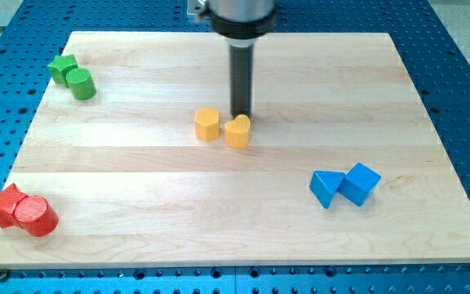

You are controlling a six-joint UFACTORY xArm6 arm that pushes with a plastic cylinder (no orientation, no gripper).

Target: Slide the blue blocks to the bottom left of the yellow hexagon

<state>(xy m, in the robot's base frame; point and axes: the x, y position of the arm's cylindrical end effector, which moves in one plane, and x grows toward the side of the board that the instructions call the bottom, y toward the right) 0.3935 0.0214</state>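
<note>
Two blue blocks lie touching at the view's lower right: a blue triangular block and a blue cube. The yellow hexagon stands near the board's middle, with a yellow heart-shaped block just to its right. My tip comes down from the view's top and stands just behind the yellow heart, touching or almost touching it. The tip is far up and left of the blue blocks.
A green star and a green cylinder sit at the upper left. A red star and a red cylinder sit at the lower left. The wooden board lies on a blue perforated table.
</note>
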